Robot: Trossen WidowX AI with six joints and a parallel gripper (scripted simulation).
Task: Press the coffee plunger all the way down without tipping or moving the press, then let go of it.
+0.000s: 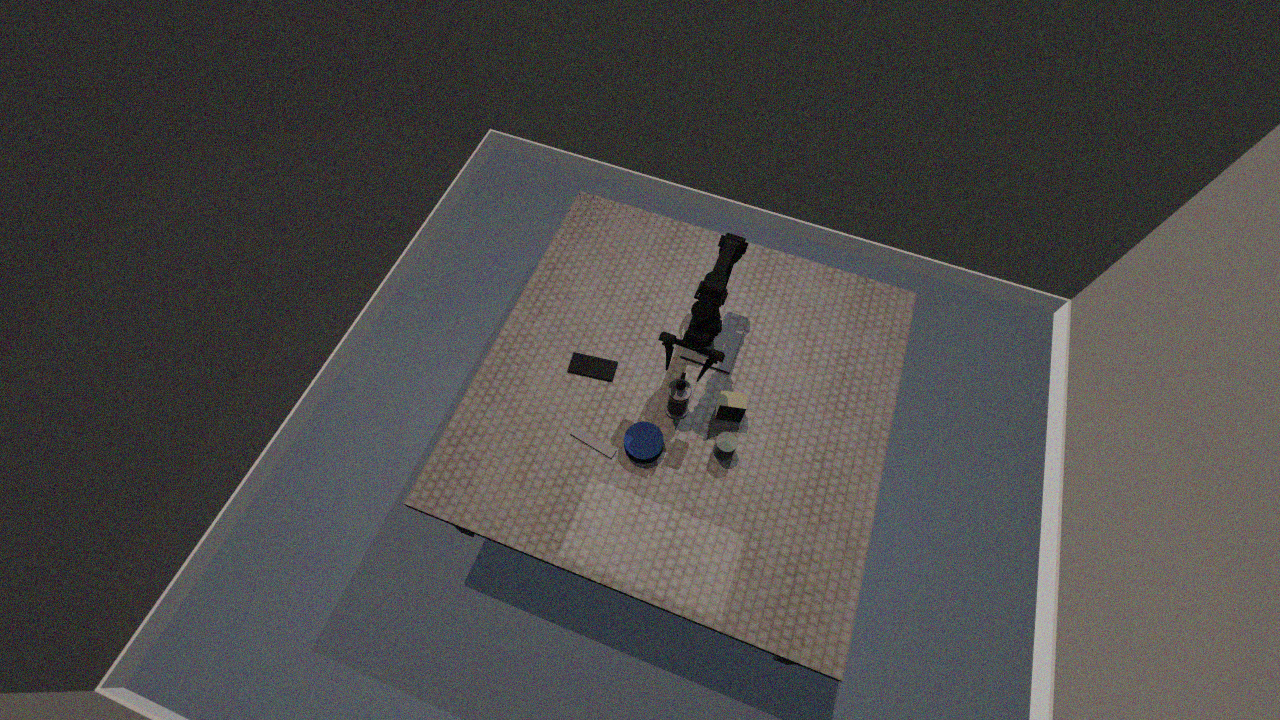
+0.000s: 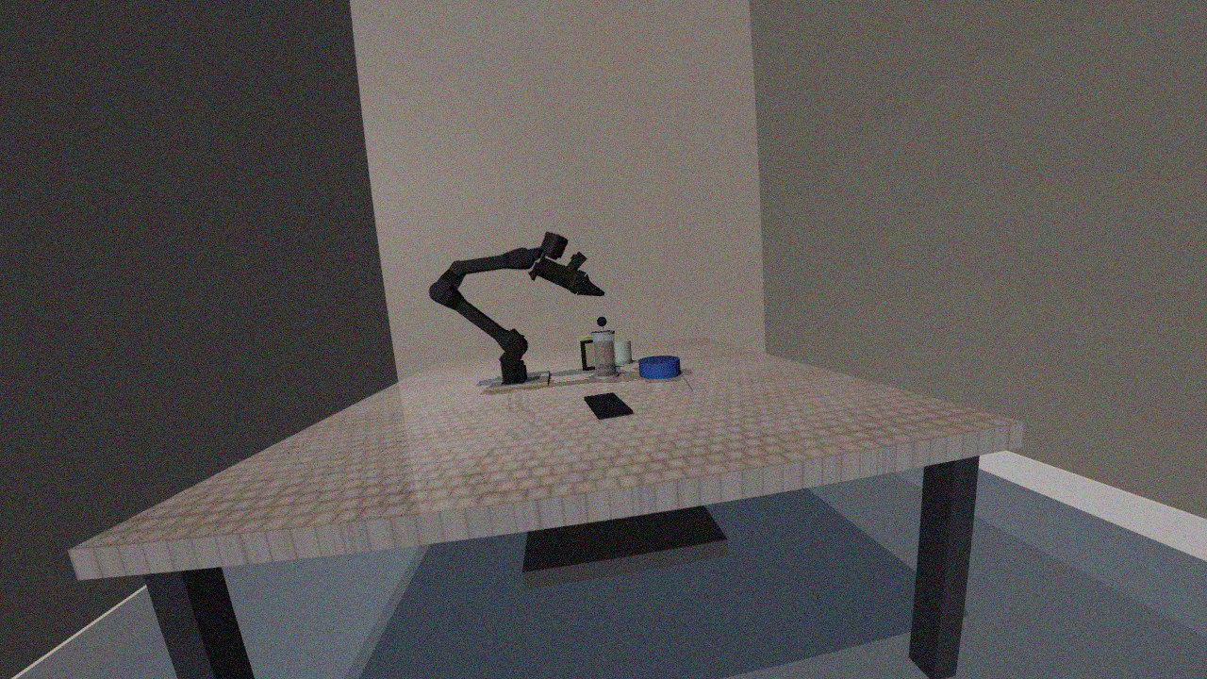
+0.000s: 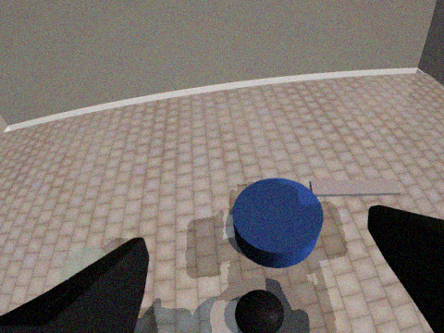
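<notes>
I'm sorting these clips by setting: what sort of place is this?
Probably a bare test room rather than a real kitchen: one tiled table between plain walls, a robot arm mounted on it, and a few coffee things, such as a French press and a blue tin.

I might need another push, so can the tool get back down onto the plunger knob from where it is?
Probably yes. The tool is open and holds nothing, the black knob sits just below between its fingers, and nothing lies between them.
</notes>
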